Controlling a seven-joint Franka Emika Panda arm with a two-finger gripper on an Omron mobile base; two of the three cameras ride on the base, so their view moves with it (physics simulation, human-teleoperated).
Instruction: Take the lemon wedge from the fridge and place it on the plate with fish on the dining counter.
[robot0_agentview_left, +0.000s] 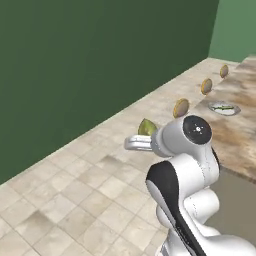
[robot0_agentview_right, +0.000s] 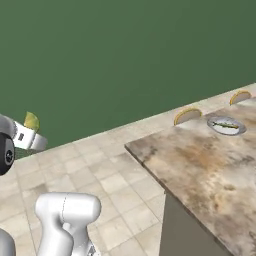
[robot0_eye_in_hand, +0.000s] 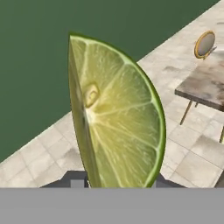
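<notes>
The lemon wedge (robot0_eye_in_hand: 116, 116) rides in the claw (robot0_agentview_left: 141, 136), clamped upright above the tiled floor, well short of the plate (robot0_agentview_right: 226, 125) near the surface's (robot0_agentview_right: 210, 170) far edge. Steady carriage and a low release should land it beside the fish (robot0_agentview_right: 225, 125).

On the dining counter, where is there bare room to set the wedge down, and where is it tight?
The dining counter is bare from its near corner up to the plate with fish. The plate's rim beside the fish leaves little room. The gripper holds the lemon wedge over open floor.
</notes>
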